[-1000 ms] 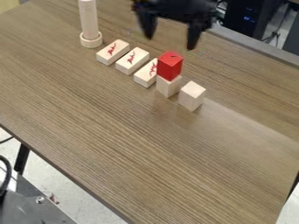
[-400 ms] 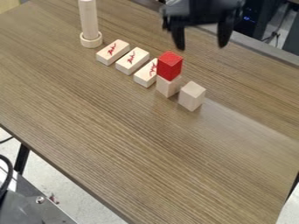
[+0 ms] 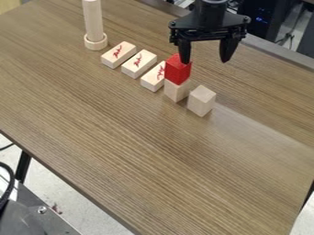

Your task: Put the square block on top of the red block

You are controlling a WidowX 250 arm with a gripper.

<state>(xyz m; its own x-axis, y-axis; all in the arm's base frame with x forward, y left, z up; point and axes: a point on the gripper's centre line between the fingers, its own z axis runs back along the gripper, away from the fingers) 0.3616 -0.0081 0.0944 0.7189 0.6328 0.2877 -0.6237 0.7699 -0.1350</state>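
The gripper (image 3: pixel 205 62) hung over the far part of the bench (image 3: pixel 129 151), its jaws spread wide with nothing between them. One fingertip overlapped the red block (image 3: pixel 178 71) in the camera view; whether it touched could not be told. The red block sat on a plain wooden block (image 3: pixel 176 91). The square block (image 3: pixel 202 101), pale and upright, stood on the bench just beside that stack, on its right in the view, and was not on the red block. To the stack's left in the view, three flat blocks (image 3: pixel 139 64) with red marks lay in a slanting row, the nearest partly hidden by the stack. Beyond them, a wooden cylinder (image 3: pixel 93 20) rose upright from a round base (image 3: pixel 96 42).
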